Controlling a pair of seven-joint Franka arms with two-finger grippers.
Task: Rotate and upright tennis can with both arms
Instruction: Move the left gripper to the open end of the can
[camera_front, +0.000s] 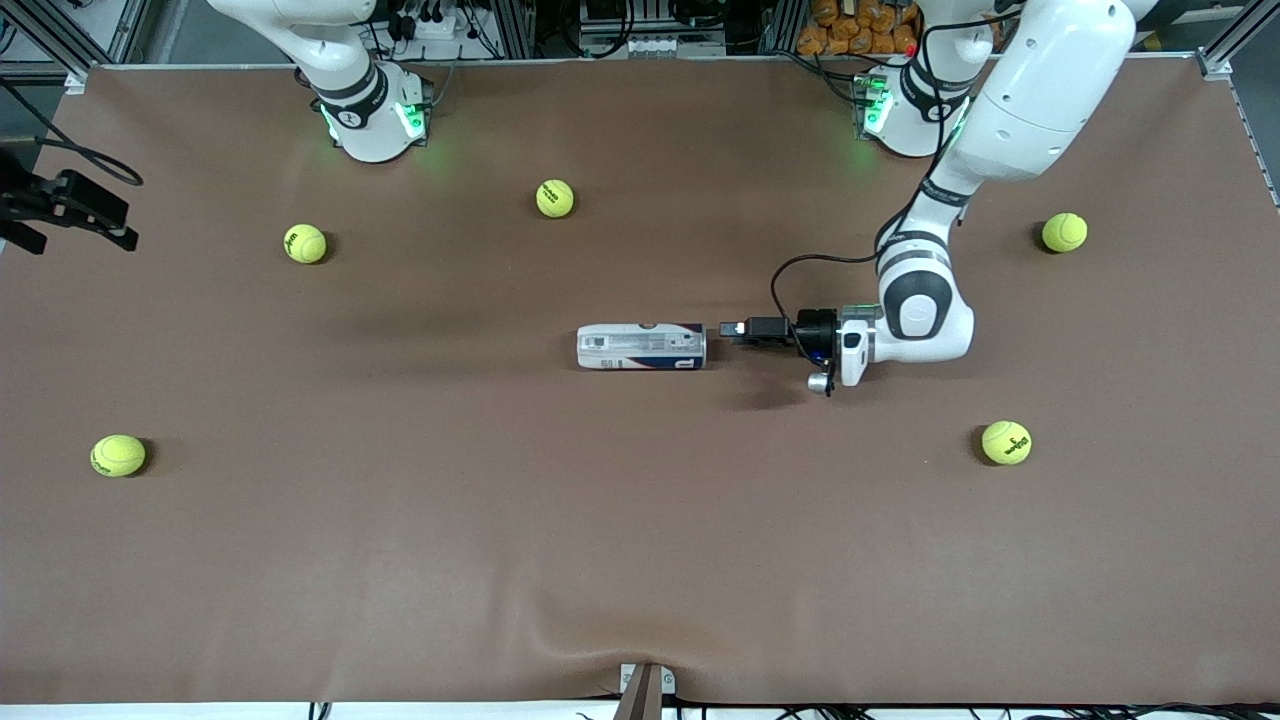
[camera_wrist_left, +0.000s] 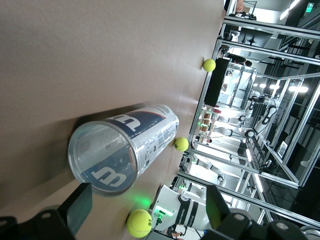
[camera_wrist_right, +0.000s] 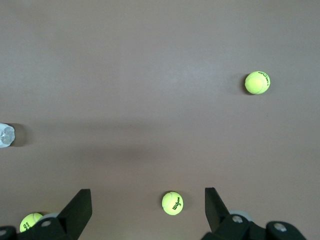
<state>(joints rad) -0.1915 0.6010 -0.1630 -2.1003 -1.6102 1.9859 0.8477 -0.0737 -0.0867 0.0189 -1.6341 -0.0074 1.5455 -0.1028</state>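
**Left gripper level with the lying can's open end**

The left gripper (camera_front: 728, 329) sits low over the table (camera_front: 640, 560), turned sideways, its fingers spread apart and holding nothing. Its tips point at the end of the tennis can (camera_front: 641, 347), just short of touching it as far as the front view tells. In the left wrist view the can's round clear mouth (camera_wrist_left: 102, 157) sits off toward one finger.

The can lies flat on its side near the middle of the table, its long axis running from one arm's end of the table toward the other. Its white and navy label faces up, with the navy band at the end next to the left gripper.

The right gripper (camera_wrist_right: 148, 205) is at the left edge of the front view; its arm waits high above the table. The right wrist view looks straight down between its fingers (camera_wrist_right: 80, 207), which stand wide apart and empty.

Five tennis balls lie scattered well apart from the can: two (camera_front: 305, 243) (camera_front: 555, 198) near the right arm's base (camera_front: 372, 120), one (camera_front: 118, 455) at that arm's end of the table nearer the front camera, one (camera_front: 1064, 232) toward the left arm's end, and one (camera_front: 1006, 442) nearer the camera than the left gripper.
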